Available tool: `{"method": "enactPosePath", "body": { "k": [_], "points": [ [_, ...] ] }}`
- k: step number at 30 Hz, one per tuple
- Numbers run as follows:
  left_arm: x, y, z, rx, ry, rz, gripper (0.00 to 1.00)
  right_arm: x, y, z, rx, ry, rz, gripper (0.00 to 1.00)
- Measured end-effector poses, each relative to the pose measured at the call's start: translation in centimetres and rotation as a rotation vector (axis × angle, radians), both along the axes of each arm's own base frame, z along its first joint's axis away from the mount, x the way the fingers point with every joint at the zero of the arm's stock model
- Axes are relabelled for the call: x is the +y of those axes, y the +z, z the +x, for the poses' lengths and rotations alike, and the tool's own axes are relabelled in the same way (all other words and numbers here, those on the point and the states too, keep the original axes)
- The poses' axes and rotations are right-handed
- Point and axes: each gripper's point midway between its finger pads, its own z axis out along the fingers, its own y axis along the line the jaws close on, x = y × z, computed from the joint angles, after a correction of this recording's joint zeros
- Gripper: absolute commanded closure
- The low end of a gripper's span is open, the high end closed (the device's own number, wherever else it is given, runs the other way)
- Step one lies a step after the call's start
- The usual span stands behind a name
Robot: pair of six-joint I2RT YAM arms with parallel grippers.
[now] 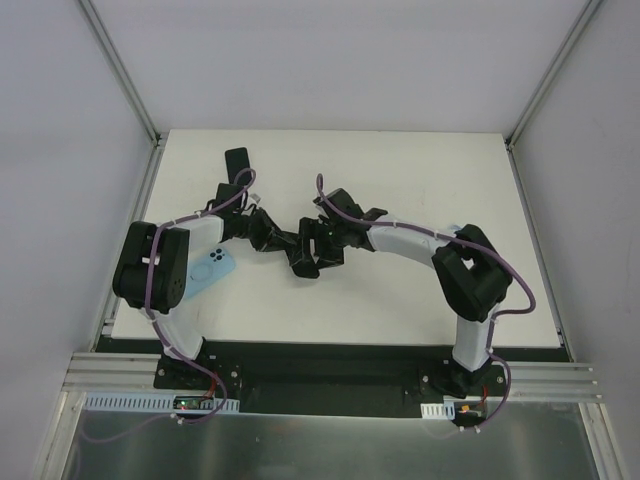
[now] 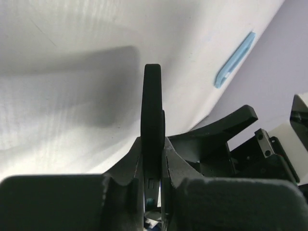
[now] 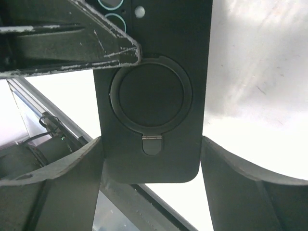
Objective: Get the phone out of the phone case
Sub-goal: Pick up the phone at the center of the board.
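Table (image 1: pixel 400 170): both arms meet over its middle, left arm (image 1: pixel 165 262) and right arm (image 1: pixel 470 272) reaching inward.

Left gripper (image 2: pixel 153 144) is clenched on the phone case (image 3: pixel 192 48), pinching it edge-on across its thin side. It looks lifted off the table.

Right gripper (image 3: pixel 151 144): jaws stand wide, one either side of the case's lower end. I can't tell if the pads actually press.

A light-blue handset (image 1: pixel 213 269) lies by the left arm, well apart. Ignore it.

Phone (image 3: pixel 113 21) sits inside the case; only its lenses show, at the top of the right wrist view. The ring (image 3: pixel 151 94) on the case back faces that camera.

My read: you're setting up the peel and nothing has separated yet. To do it well:
- Catch the case lip with the right fingers, not the phone body.
- Work one bottom corner first, then roll the lip off along the edge.
- Keep the left clamp steady; if it squeezes case and phone together, the phone likely won't slide.
- Stay low over the table in case it drops.
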Motion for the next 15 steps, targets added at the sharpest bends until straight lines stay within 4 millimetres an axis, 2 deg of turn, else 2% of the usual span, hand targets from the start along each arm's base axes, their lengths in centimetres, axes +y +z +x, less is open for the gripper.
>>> {"method": "enactPosePath", "body": {
  "k": [3,5,10,12,15],
  "points": [
    [-0.3,0.0,-0.3,0.018,-0.005,-0.014,1.00,-1.1,1.1,0.4,-0.047,-0.013,-0.033,0.20],
    [-0.5,0.4,-0.2,0.015,-0.004,-0.027,1.00,-1.7,1.7,0.3,-0.088,-0.012,-0.065,0.16],
    [-0.3,0.0,-0.2,0.011,0.014,0.010,1.00,-2.8,4.3,-0.4,-0.253,0.047,-0.191,0.14],
    [-0.1,0.0,-0.2,0.008,0.028,0.026,1.00,-2.4,6.0,-0.8,-0.367,0.088,-0.246,0.14],
    [0.0,0.5,-0.3,0.002,0.030,0.029,1.00,-1.5,7.4,-1.8,-0.487,0.151,-0.304,0.15]
  ]
}}
